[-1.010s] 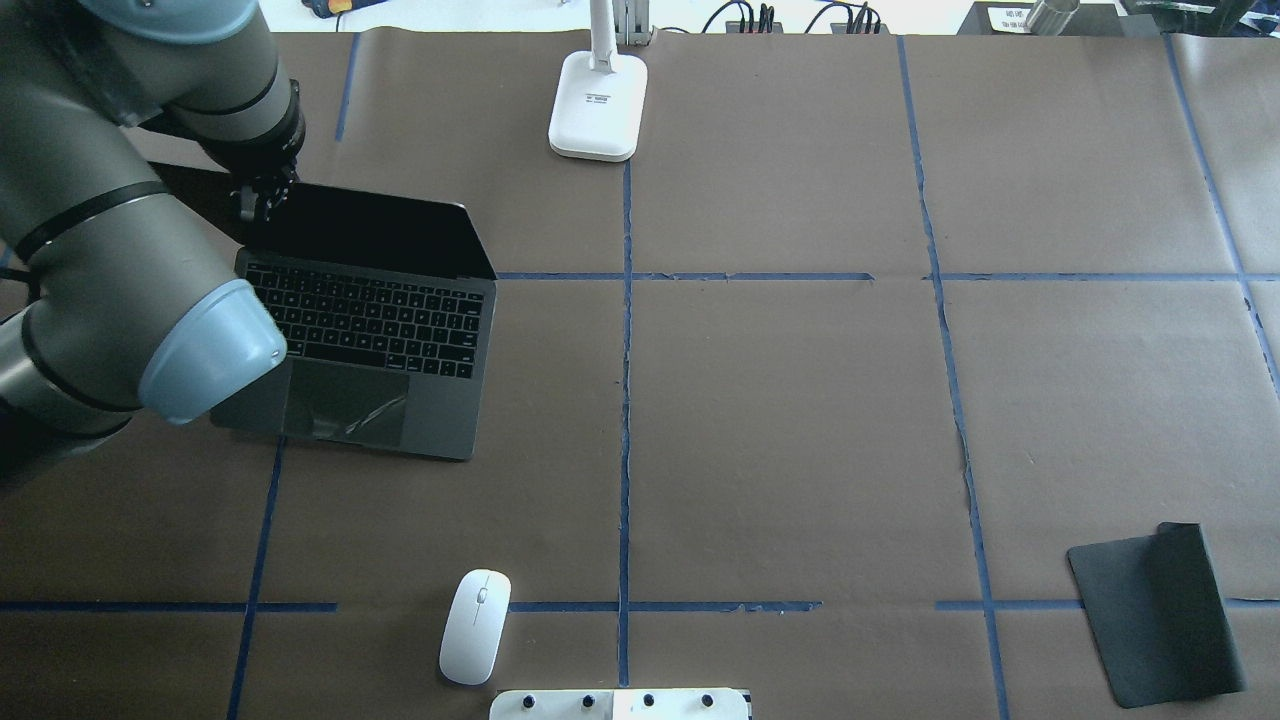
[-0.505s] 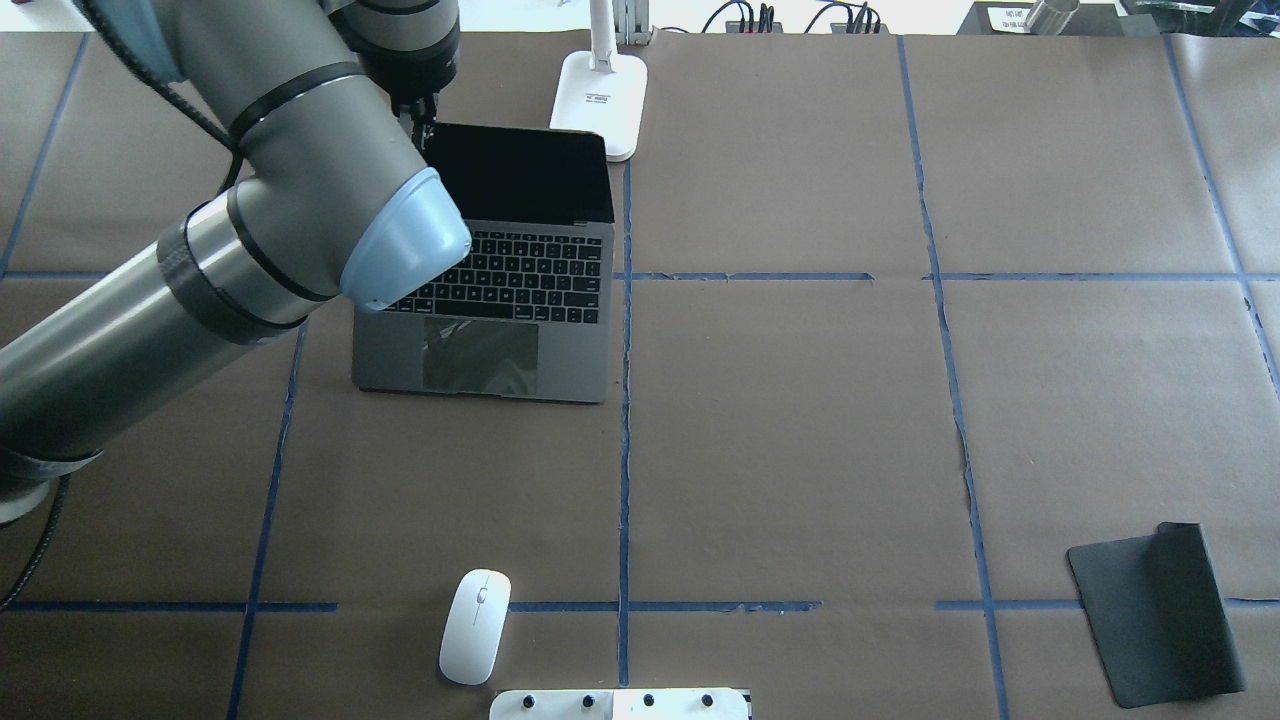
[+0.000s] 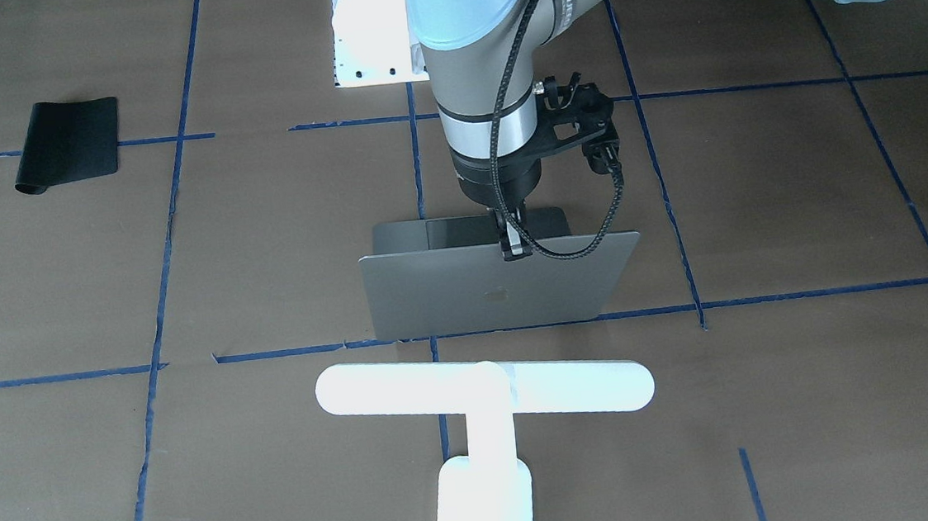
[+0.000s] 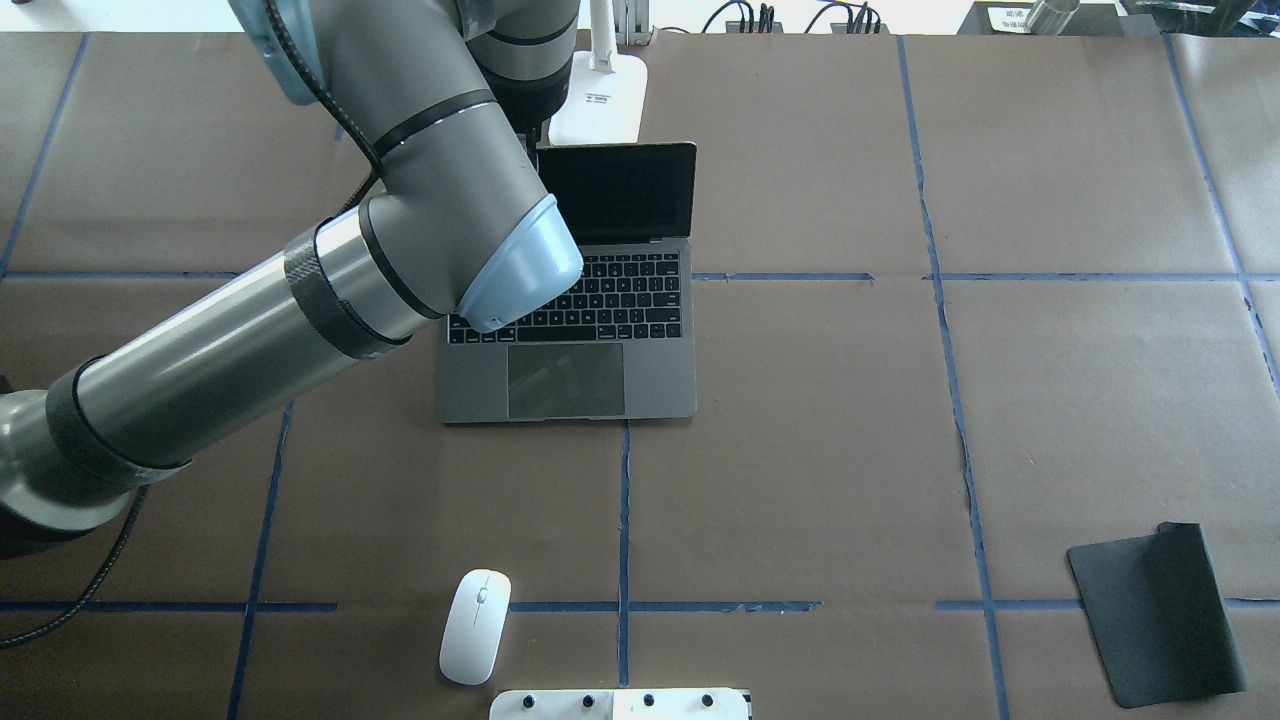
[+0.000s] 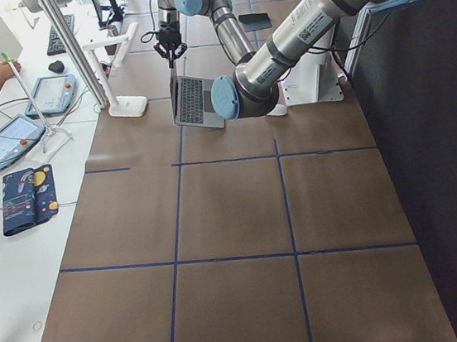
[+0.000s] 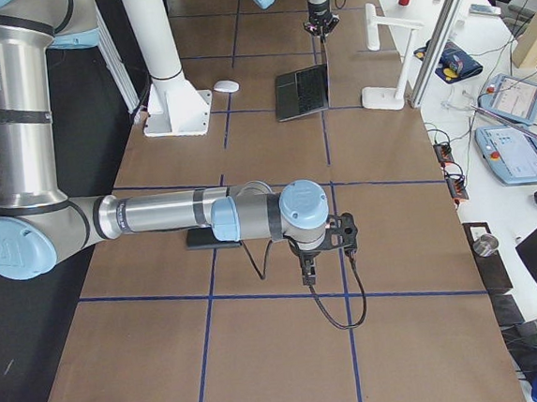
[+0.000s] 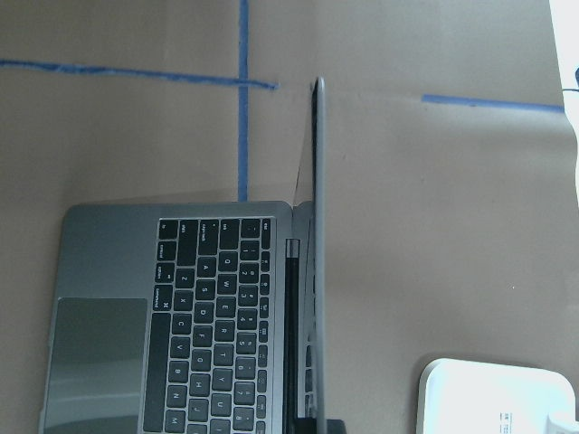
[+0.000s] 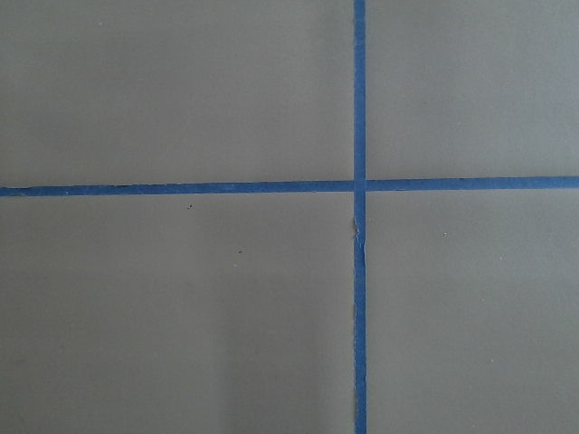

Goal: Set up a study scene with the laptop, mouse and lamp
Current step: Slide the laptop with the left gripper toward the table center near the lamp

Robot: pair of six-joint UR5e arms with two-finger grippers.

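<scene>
The grey laptop [image 4: 600,385] stands open at the table's middle, its lid [image 3: 499,291] upright with the apple logo facing away from the robot. My left gripper [image 3: 513,247] is shut on the lid's top edge. The left wrist view shows the keyboard [image 7: 208,307] and the lid edge-on. The white lamp [image 3: 483,396] stands just behind the laptop, its base [image 4: 600,100] near the far edge. The white mouse [image 4: 475,626] lies near the front edge, apart from both arms. My right gripper [image 6: 307,275] hangs over bare paper far to the right; I cannot tell if it is open or shut.
A black mat [image 4: 1155,615] lies at the front right with one edge curled. A white pedestal with bolt holes [image 4: 620,704] sits at the front middle beside the mouse. Blue tape lines cross the brown paper. The left arm spans the table's left half.
My left gripper has dragged the laptop by its lid from the table's left to the middle in front of the lamp and turned it square. Mouse, lamp and mat have not moved.
</scene>
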